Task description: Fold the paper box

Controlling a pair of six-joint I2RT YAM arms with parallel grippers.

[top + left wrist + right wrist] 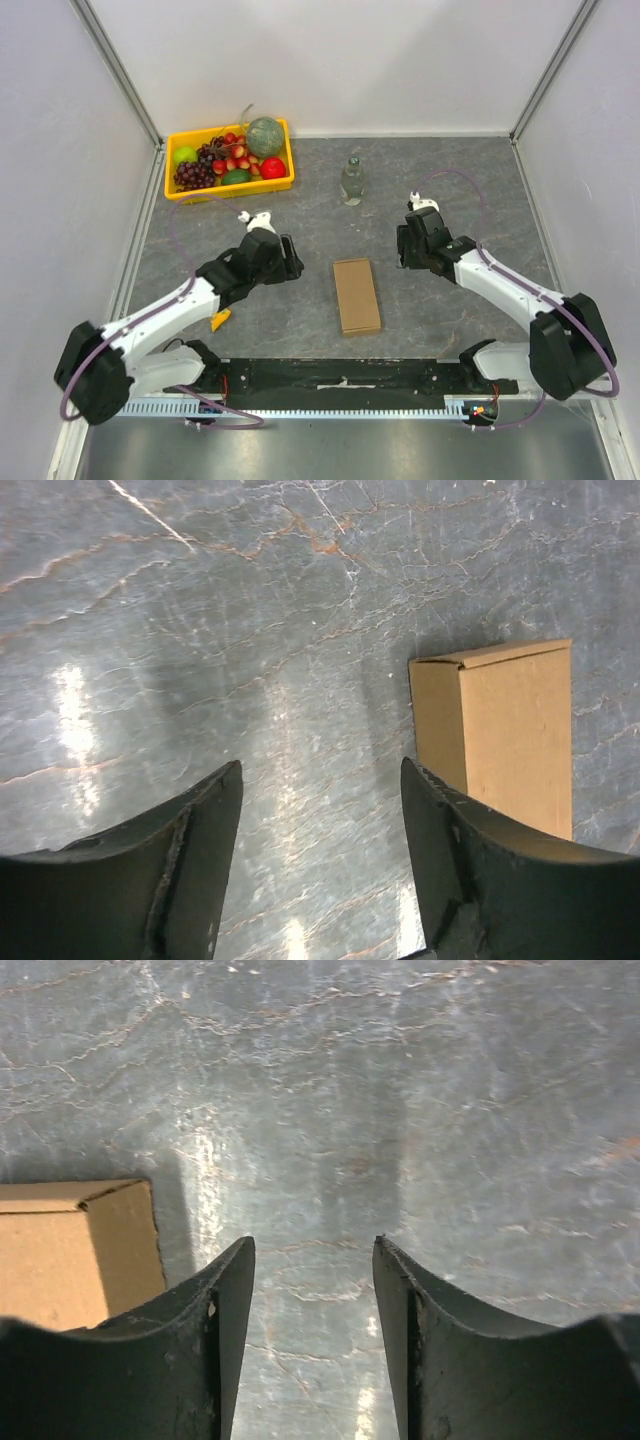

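Paper box (357,296): closed slim carton, flat on the table (450,180) between both arms.
Left gripper (320,780): fingers parted, holding nothing, beside the box.
Right gripper (315,1250): fingers parted, empty, beside the box.

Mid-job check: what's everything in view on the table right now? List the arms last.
box: one, brown cardboard, slim, lying flat mid-table between the arms
tray: one, yellow, far left corner
fruit: one pile, mixed colours, in the tray
bottle: one, clear, upright, beyond the box
table: one, grey marbled
left fingers: one pair, black, open and empty, left of the box
right fingers: one pair, black, open and empty, right of the box
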